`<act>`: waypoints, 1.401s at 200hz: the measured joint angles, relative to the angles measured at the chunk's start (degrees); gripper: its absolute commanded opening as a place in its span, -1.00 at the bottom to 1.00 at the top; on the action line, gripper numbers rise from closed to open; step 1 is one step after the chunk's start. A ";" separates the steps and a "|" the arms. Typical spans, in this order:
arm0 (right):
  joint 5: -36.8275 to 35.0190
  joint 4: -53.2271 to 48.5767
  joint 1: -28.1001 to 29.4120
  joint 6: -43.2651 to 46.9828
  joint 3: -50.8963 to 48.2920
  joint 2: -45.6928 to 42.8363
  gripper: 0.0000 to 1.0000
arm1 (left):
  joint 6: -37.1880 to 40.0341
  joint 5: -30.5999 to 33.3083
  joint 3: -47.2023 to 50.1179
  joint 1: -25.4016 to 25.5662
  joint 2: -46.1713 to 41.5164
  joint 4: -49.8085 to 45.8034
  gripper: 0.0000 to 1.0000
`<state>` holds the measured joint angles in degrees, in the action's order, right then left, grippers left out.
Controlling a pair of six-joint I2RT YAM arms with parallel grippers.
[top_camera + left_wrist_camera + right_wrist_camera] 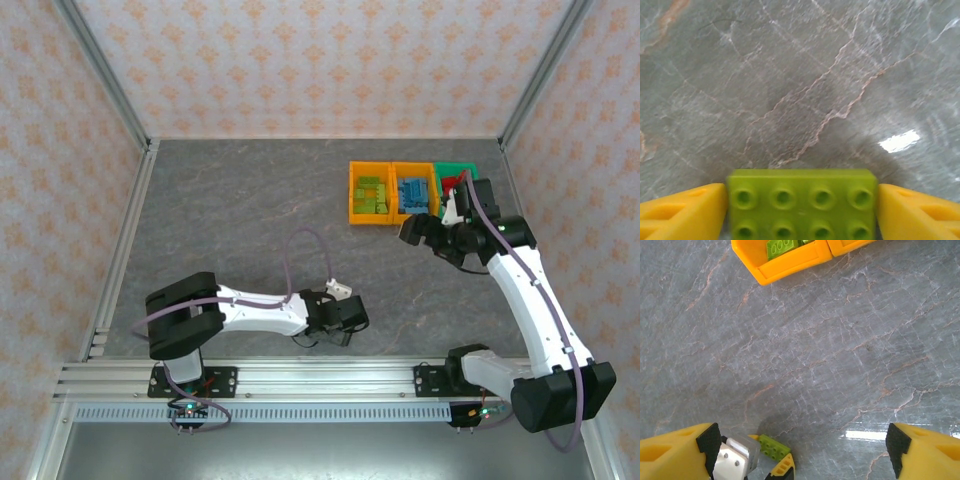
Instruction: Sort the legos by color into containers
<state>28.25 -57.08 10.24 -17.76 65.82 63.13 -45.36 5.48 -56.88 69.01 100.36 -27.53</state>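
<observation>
- Left hand (801, 197): closing on one lime green brick (801, 215). Both yellow fingers (685, 210) are close to the brick's ends.
- The grey marbled desk (790, 75) is seen beyond the brick. Whether the brick rests on it cannot be told.
- Right hand (803, 445): fingers are held wide apart, with nothing between them.
- Three bins are set side by side in a row just ahead of the right hand and well apart from the left hand.
- First orange bin (352, 195), on the row's end nearer the left hand: lime bricks (372, 195) are lodged inside.
- Second orange bin (415, 167), in the middle: blue bricks (413, 192) are lodged inside.
- Green bin (456, 166), on the far end: red bricks (452, 185) are noted inside, partly covered by the right arm.
</observation>
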 measured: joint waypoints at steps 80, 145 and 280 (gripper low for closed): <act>3.78 -3.87 0.00 -1.55 -2.62 -5.05 0.79 | -0.81 1.29 -0.31 0.26 -0.15 -0.24 0.04; 6.32 -4.83 0.00 -4.63 -2.62 -9.01 0.80 | 4.98 3.74 -10.36 -6.38 -2.82 -1.44 0.06; 3.80 -2.45 0.00 -9.27 -4.48 -12.76 0.81 | 23.74 7.65 -83.67 -25.35 44.83 -2.73 0.27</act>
<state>32.05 -59.53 10.24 -27.03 61.34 50.37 -21.63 13.13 -140.55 43.66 145.18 -30.26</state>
